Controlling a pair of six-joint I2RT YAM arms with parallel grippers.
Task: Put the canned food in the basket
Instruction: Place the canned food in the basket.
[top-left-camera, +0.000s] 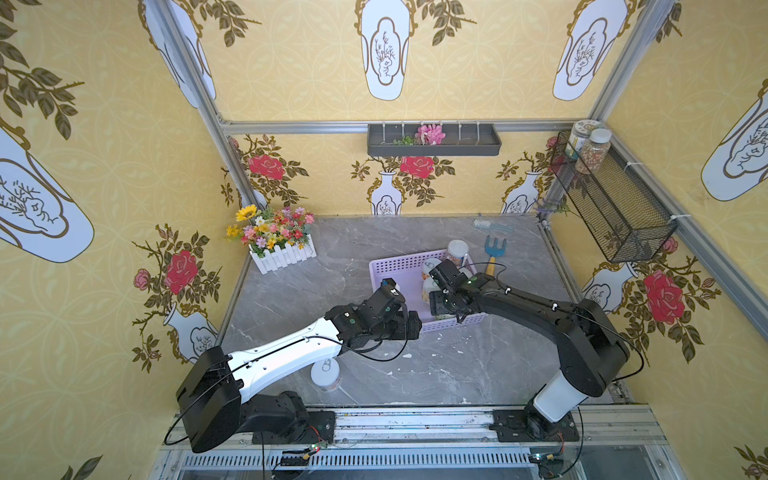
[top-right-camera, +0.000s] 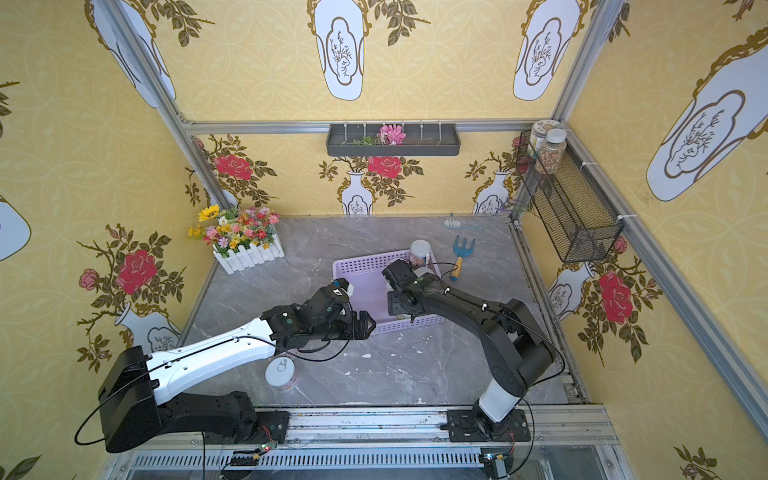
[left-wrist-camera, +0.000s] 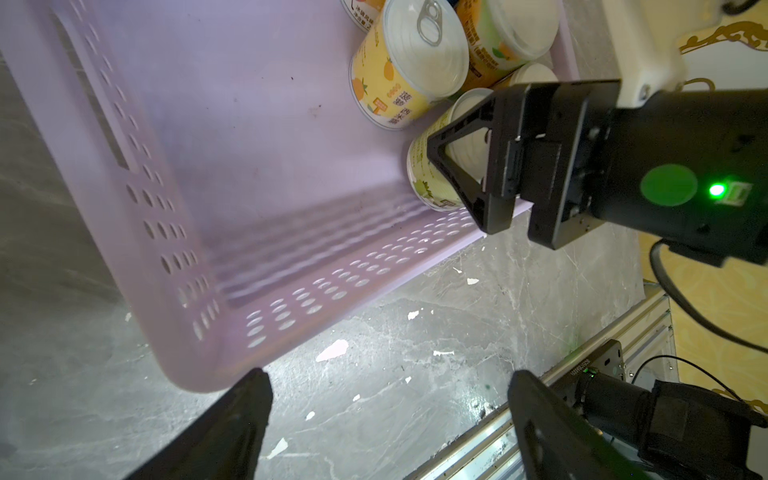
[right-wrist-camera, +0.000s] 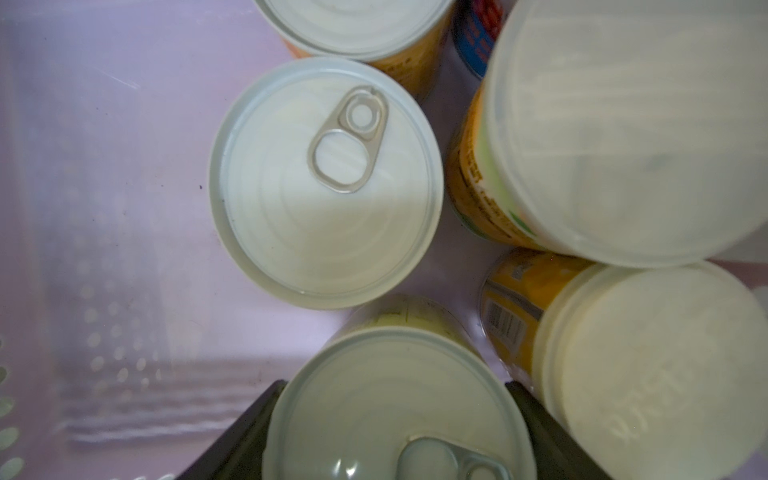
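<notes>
Your canned food (left-wrist-camera: 409, 66) stands clustered at one end of the lavender basket (top-left-camera: 399, 259), where the right jaws pinch a pale-labelled pull-tab can (left-wrist-camera: 419, 166) upright on its floor. One silver-topped can (top-left-camera: 326, 374) sits on the bench (top-left-camera: 436, 374) well outside the basket. Your left jaws hang spread just outside the basket's near corner, above the bench.

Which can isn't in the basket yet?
The pull-tab can alone on the table under the left arm; every other visible can stands inside the lavender basket.
</notes>
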